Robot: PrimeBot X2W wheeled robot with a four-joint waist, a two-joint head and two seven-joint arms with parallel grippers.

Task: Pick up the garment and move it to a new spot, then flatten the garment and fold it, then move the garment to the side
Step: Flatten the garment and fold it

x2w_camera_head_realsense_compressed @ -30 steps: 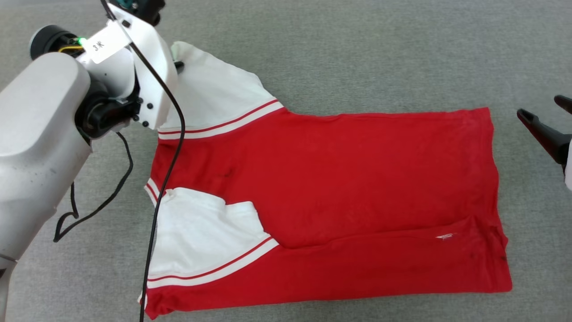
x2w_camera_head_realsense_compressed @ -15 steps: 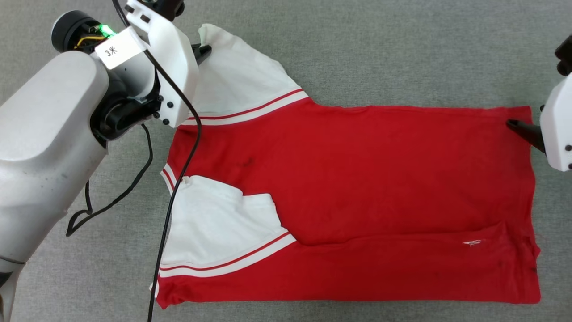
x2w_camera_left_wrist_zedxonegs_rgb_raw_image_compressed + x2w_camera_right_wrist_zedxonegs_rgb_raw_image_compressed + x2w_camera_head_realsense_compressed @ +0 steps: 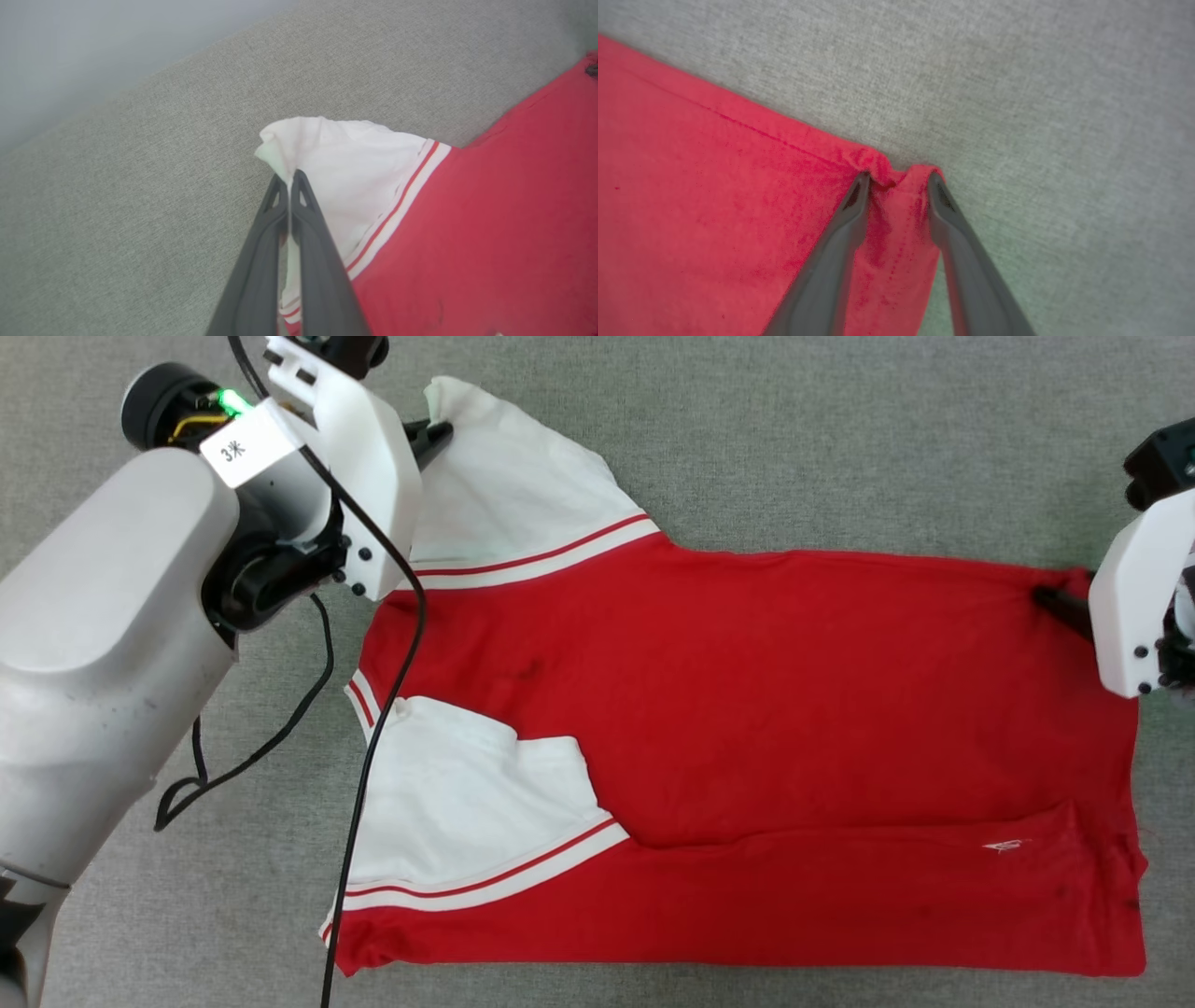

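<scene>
The garment [image 3: 747,709], a red T-shirt with white sleeves, lies flat on the grey surface with its collar end at the left and its hem at the right. Its near side is folded inward, with the near sleeve [image 3: 467,803] lying on top. My left gripper [image 3: 443,434] is shut on the tip of the far white sleeve [image 3: 350,158], which bunches at the fingertips [image 3: 289,175]. My right gripper [image 3: 1050,597] is at the far hem corner. Its fingers stand apart astride the puckered red corner [image 3: 896,179].
A black cable [image 3: 373,737] hangs from my left arm across the collar end of the shirt. Bare grey fabric surface [image 3: 794,448] lies on all sides of the garment. A pale blurred band [image 3: 93,46] borders the surface's far edge.
The head view has shifted. My right gripper has come in from the right onto the far hem corner. My left gripper still holds the far sleeve tip.
</scene>
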